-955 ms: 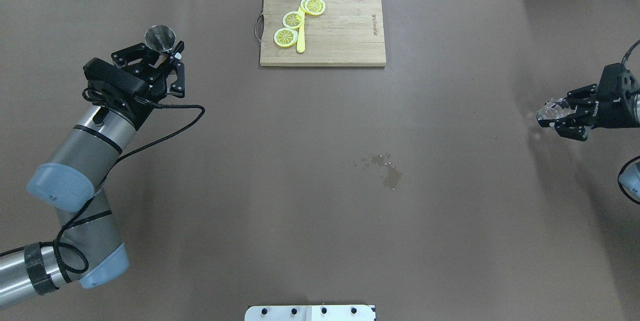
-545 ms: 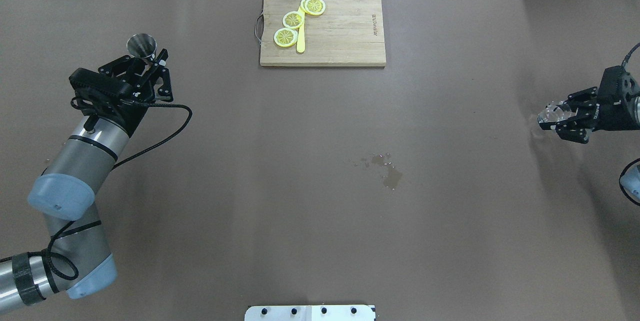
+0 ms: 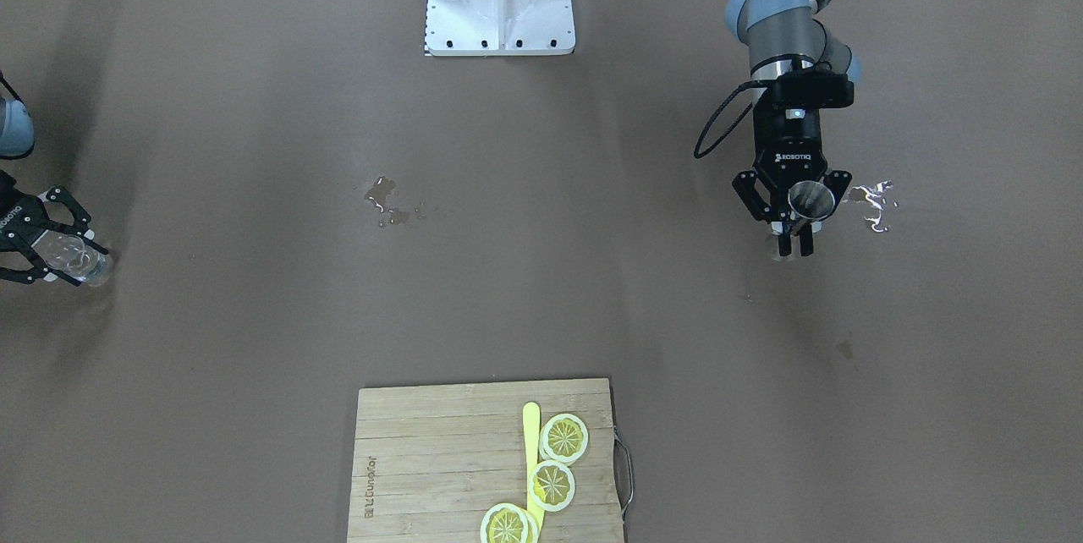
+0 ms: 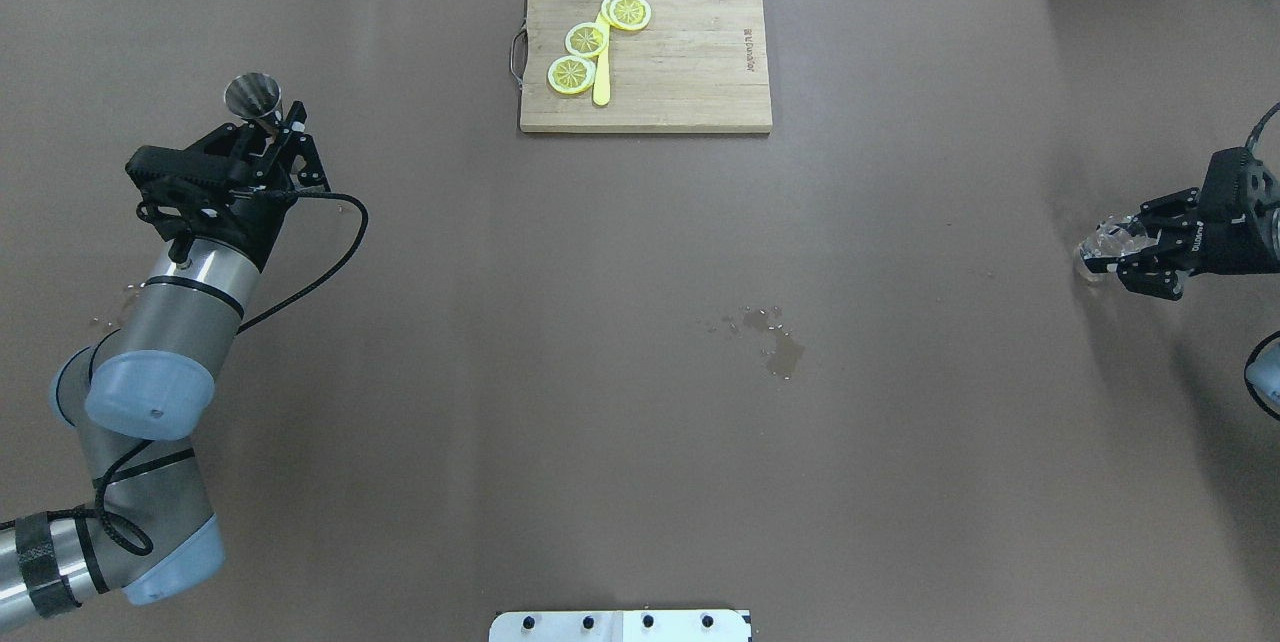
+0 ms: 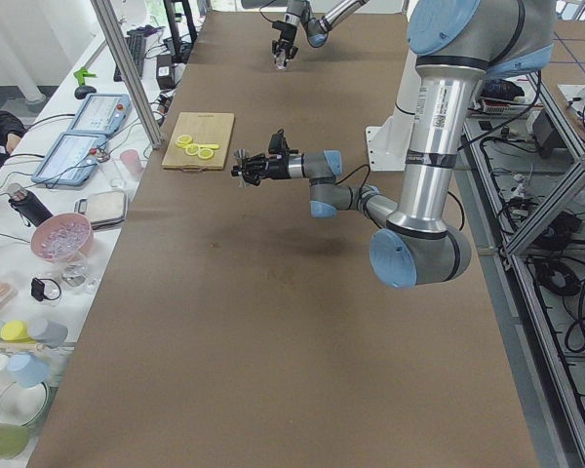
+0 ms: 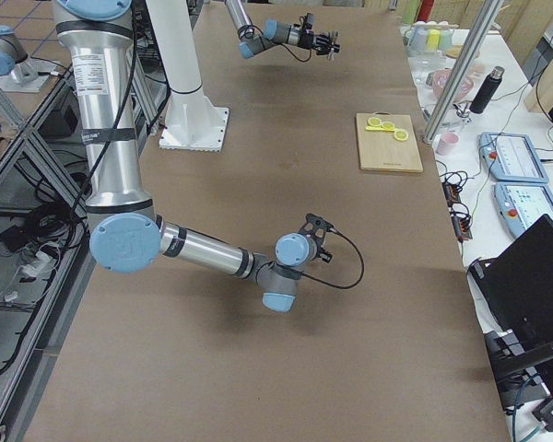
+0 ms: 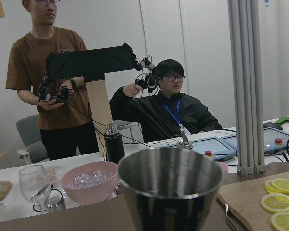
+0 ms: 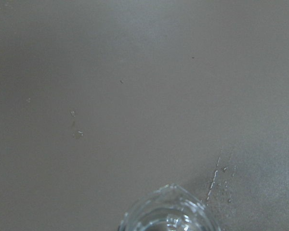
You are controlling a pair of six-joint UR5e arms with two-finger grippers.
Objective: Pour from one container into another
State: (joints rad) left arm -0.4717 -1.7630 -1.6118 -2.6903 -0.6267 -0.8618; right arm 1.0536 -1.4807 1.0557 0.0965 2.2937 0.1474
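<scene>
A steel cup (image 4: 252, 97) stands upright in my left gripper (image 4: 266, 125), which is shut on it over the table's left side. The front-facing view shows this cup (image 3: 810, 200) between the fingers of the left gripper (image 3: 795, 230). Its rim fills the bottom of the left wrist view (image 7: 171, 185). At the far right my right gripper (image 4: 1108, 250) is shut on a clear glass (image 4: 1094, 248), low over the table. The glass (image 3: 82, 263) and right gripper (image 3: 52, 251) sit at the left edge of the front-facing view. The glass rim (image 8: 166, 214) shows in the right wrist view.
A wooden cutting board (image 4: 690, 72) with lemon slices (image 4: 586, 40) and a yellow knife (image 4: 601, 77) lies at the far middle. A small spill (image 4: 782, 350) marks the table centre, and wet spots (image 3: 873, 201) lie beside the left gripper. Two people, a pink bowl (image 7: 89, 180) and a bottle (image 7: 114, 142) are beyond the far edge.
My left arm has carried the steel cup leftward. The right gripper has shifted slightly toward the robot's side with the glass, keeping its hold.
</scene>
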